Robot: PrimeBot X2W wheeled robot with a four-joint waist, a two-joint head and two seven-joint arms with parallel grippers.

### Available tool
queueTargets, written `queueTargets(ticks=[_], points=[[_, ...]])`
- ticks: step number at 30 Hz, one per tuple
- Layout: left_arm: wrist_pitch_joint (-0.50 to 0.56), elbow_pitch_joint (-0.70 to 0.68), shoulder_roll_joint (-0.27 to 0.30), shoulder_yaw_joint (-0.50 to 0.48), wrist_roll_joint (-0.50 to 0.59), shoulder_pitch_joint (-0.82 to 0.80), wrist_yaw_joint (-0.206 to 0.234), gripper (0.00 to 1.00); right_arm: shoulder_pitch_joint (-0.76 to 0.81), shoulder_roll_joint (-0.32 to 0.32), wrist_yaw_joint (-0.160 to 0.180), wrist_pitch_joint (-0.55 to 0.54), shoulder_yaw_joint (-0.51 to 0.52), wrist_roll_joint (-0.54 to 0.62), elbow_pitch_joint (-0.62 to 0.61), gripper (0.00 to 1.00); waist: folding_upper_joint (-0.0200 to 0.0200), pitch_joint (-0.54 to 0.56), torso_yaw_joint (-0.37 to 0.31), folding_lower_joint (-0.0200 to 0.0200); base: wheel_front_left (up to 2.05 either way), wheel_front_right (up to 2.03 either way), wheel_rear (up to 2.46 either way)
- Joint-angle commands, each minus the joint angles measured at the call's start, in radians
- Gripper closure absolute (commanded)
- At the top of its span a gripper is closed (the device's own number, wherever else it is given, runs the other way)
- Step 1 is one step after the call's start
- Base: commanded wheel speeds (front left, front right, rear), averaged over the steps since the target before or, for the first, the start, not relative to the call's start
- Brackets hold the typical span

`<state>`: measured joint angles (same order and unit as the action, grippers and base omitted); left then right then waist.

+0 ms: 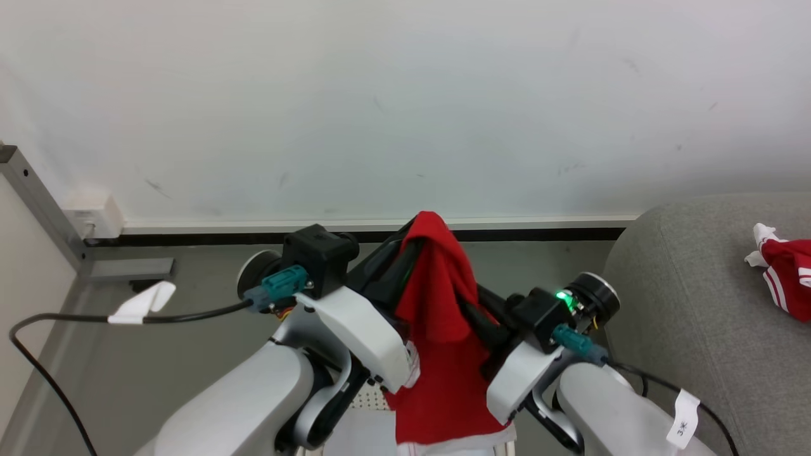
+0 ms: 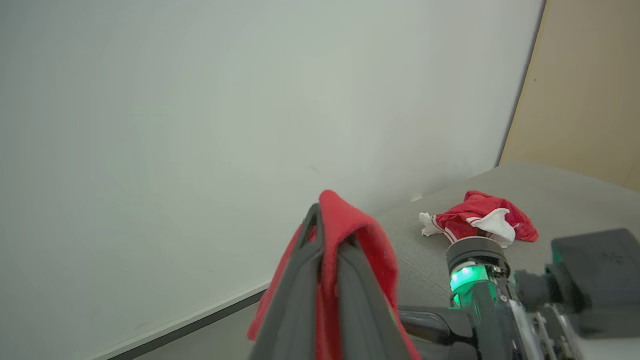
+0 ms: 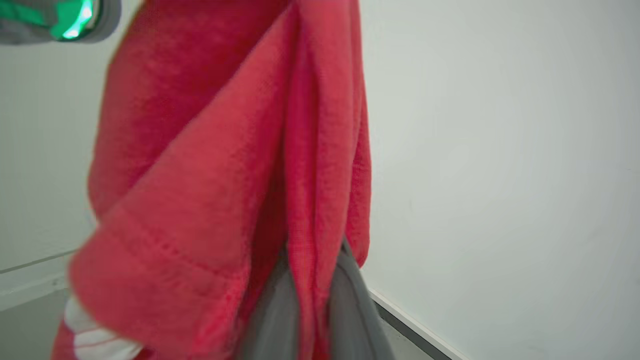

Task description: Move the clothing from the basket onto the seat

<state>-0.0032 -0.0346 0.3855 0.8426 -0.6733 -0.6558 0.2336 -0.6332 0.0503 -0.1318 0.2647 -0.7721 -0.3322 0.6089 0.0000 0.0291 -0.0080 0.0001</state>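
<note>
1. Mid-air, with the drop not yet made: as I judge it, the main risk is the red garment (image 1: 437, 304) slipping free and landing on the floor (image 1: 158, 373) short of the seat (image 1: 684, 304). Each pinch holds only a thin fold.
2. A second risk is the low hem, which hangs between my forearms at 6 o'clock in the head view. On a swing towards 3 o'clock it could drag on an arm or on the perforated edge I take for the basket (image 1: 366, 399).
3. The left gripper (image 2: 330, 225) is clamped nearly closed on a ridge of the cloth. The right gripper (image 3: 314, 250) is likewise squeezed onto a fold.
4. The garment is soft, bright red and bunched into loose vertical folds, with white trim at the hem.
5. It hangs at centre frame against the wall (image 1: 405, 95), clear of the seat. A second garment (image 1: 785, 272) lies crumpled on the seat at 3 o'clock.
</note>
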Motion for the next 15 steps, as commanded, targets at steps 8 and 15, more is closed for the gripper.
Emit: queueTargets(ticks=[8, 15], points=[[-0.033, 0.051, 0.008, -0.007, 0.007, 0.016, 0.013, 0.00, -0.032, 0.001, 0.002, -0.001, 0.045, -0.082, -0.028, 1.00, 0.0000, 0.000, 0.007, -0.0001, 0.00, 0.00, 0.00], [-0.081, 0.088, 0.014, -0.010, 0.000, 0.069, 0.021, 0.00, -0.040, 0.001, 0.002, 0.000, 0.126, -0.074, -0.041, 1.00, 0.0000, -0.007, -0.008, -0.0001, 0.00, 0.00, 0.00]])
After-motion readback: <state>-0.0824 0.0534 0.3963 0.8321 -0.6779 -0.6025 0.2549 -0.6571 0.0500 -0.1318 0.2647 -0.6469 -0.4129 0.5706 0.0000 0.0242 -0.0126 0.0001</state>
